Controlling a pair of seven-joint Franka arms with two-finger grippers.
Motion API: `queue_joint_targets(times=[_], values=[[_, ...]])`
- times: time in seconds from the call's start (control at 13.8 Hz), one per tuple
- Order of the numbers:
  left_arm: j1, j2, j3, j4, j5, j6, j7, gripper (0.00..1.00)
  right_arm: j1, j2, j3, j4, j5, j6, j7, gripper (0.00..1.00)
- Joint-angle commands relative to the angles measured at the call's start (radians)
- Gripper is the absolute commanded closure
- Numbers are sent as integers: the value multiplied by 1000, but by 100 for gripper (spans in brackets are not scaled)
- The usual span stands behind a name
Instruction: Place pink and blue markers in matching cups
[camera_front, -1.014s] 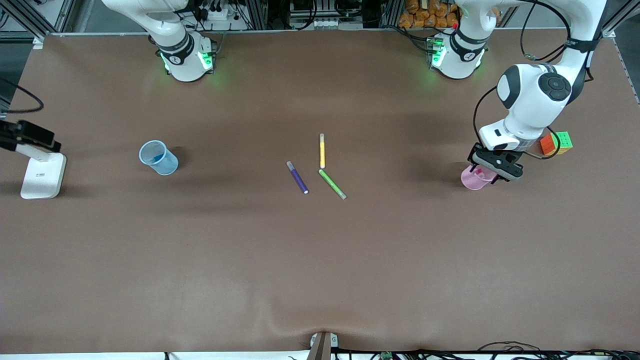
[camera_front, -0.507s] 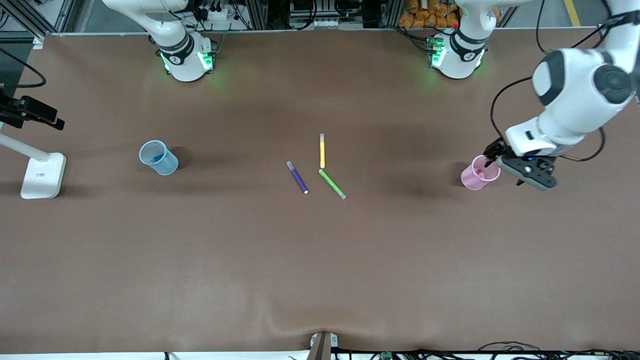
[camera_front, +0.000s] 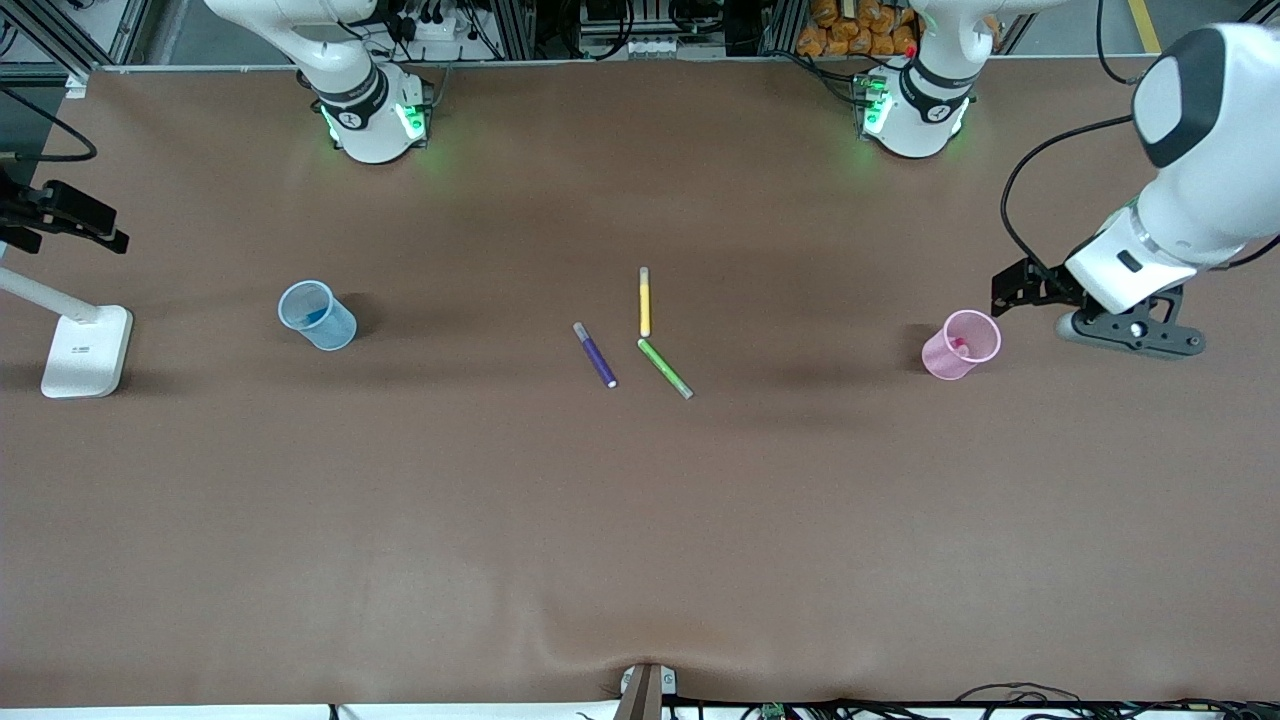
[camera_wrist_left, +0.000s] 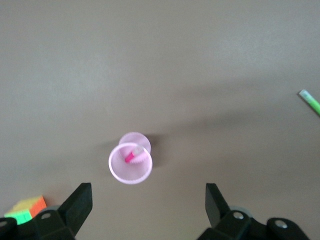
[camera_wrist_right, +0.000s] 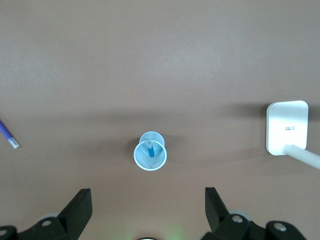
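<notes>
The pale pink cup (camera_front: 960, 345) stands upright toward the left arm's end of the table with the pink marker (camera_front: 958, 346) inside it. In the left wrist view the cup (camera_wrist_left: 125, 175) and the marker (camera_wrist_left: 131, 156) lie below my left gripper (camera_wrist_left: 147, 200). My left gripper (camera_front: 1130, 338) is open, empty and raised beside the cup. The pale blue cup (camera_front: 316, 315) stands toward the right arm's end and holds the blue marker (camera_front: 318, 318). My right gripper (camera_wrist_right: 147, 200) is open and empty high above this cup (camera_wrist_right: 150, 161) and marker (camera_wrist_right: 149, 148). It is at the left edge of the front view.
A purple marker (camera_front: 596, 355), a yellow marker (camera_front: 645, 302) and a green marker (camera_front: 665, 368) lie mid-table. A white stand (camera_front: 85, 350) sits at the right arm's end. A colour cube (camera_wrist_left: 27, 209) lies near the pink cup.
My left gripper has lifted off the pink cup and moved toward the left arm's end of the table. The pink marker stays in the cup. The cups and loose markers have not moved.
</notes>
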Motion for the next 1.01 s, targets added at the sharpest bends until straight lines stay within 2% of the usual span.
queue_joint_targets(times=[0.0, 0.22, 0.36, 0.58, 0.8, 0.94], values=[[3, 16, -5, 103, -6, -126, -55, 0, -3, -16, 4, 16, -5, -5, -15, 0], [15, 14, 7, 184, 8, -227, -54, 0, 2, -17, 7, 26, 26, -6, -19, 0], [18, 14, 8, 239, 69, -235, -40, 0, 3, -13, 7, 75, 21, -24, -9, 0], [35, 5, 10, 287, 71, -293, -43, 0, 2, -13, 7, 79, 21, -43, -15, 0], [67, -32, 7, 279, 59, -338, -40, 0, 0, -13, 6, 78, 23, -57, -16, 0], [55, -90, 14, 241, 55, -341, -45, 0, 0, -13, 6, 76, 23, -57, -19, 0]])
